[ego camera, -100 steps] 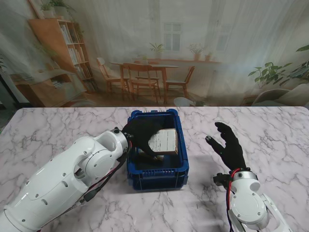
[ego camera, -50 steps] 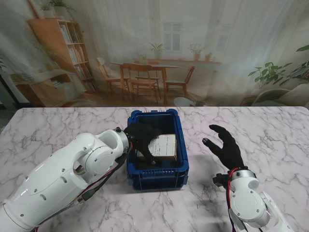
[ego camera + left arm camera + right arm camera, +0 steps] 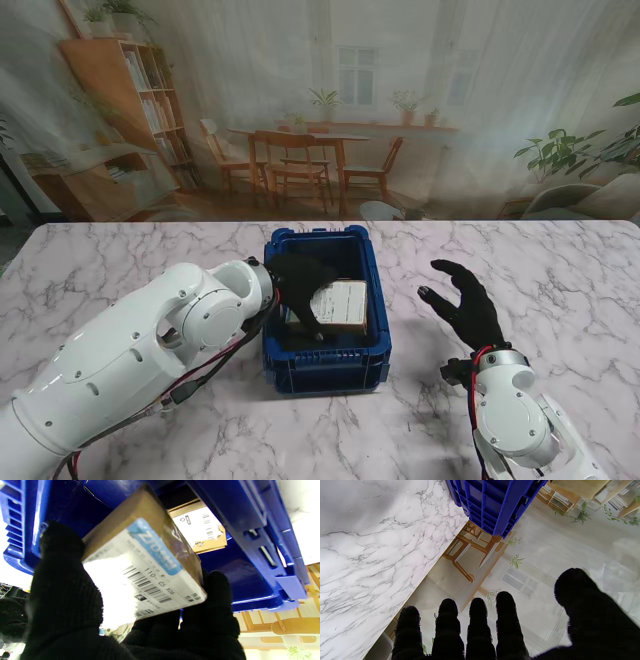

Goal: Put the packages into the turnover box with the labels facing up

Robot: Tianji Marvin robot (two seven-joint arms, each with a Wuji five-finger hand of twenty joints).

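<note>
Stand view shows your left hand (image 3: 298,283) inside the blue turnover box (image 3: 378,330), clasped on a cardboard package (image 3: 341,301) with its white label facing up, so lower it level and spread the fingers only once it rests on the bottom. Left wrist view puts that package across your fingertips (image 3: 217,590), tilted, with a second labelled package (image 3: 200,527) lying beyond it in the box. Your right hand (image 3: 468,303) hangs empty, fingers spread, right of the box.
</note>
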